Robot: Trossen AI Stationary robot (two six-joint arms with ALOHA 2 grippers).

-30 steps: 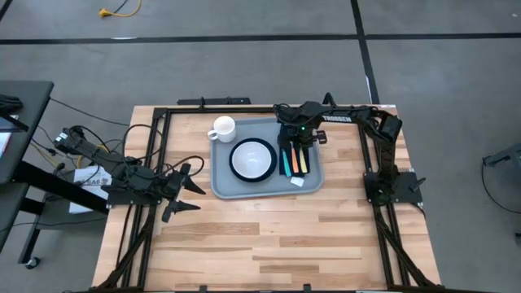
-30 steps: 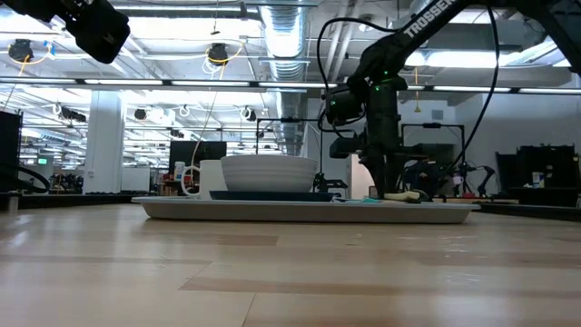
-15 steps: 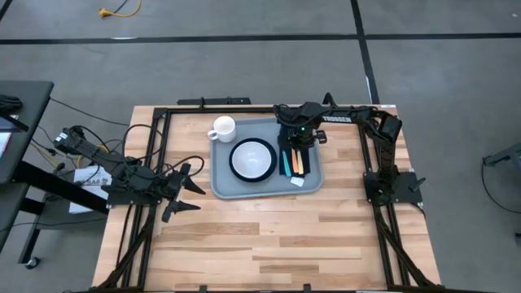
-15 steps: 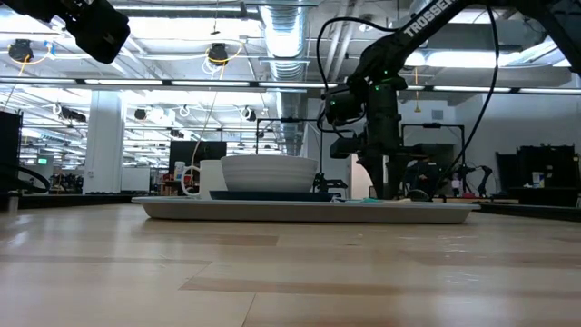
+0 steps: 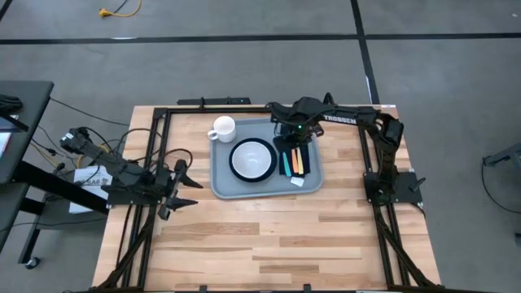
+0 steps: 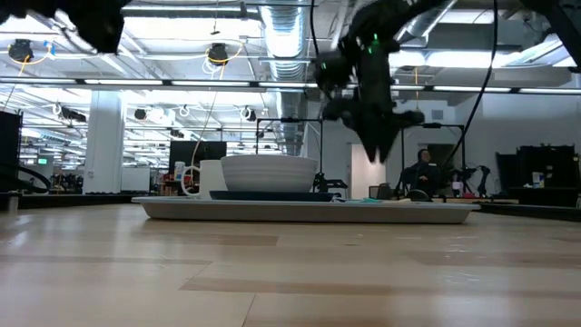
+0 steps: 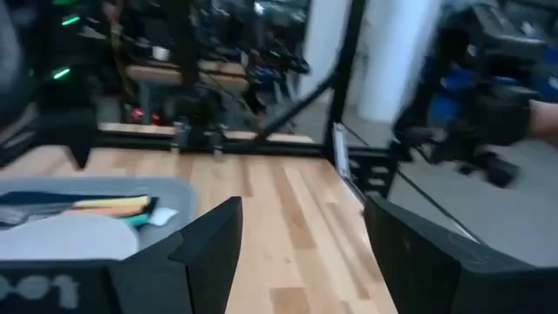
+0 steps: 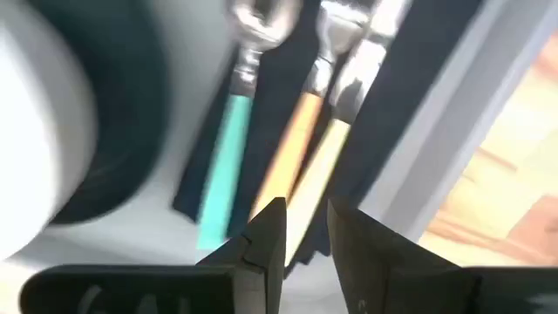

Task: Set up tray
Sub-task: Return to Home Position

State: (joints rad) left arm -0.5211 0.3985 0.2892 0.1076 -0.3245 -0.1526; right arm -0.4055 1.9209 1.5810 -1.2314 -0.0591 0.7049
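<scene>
The light grey-blue tray [image 5: 224, 183] lies at the far middle of the table. On it are a white mug [image 5: 222, 129], a white bowl [image 5: 252, 159] on a dark plate, and a dark navy napkin [image 5: 286, 171]. Teal, orange and yellow-handled cutlery [image 8: 292, 148] lies on the napkin. My right gripper [image 8: 305, 231] hangs above the cutlery, pointing down, its fingers a narrow gap apart with nothing between them; in the low view it [image 6: 377, 150] is well clear of the tray [image 6: 300, 211]. My left gripper [image 5: 186, 189] waits open and level, left of the tray.
A small white tag [image 5: 298, 182] lies on the tray's near right corner. Black frame rails [image 5: 163, 146] run along the table's left, far and right sides. Bare wood [image 5: 269, 236] stretches from the tray to the near edge.
My right gripper has risen straight up from the cutlery on the napkin, which stays lying there. My left gripper has turned a little in place.
</scene>
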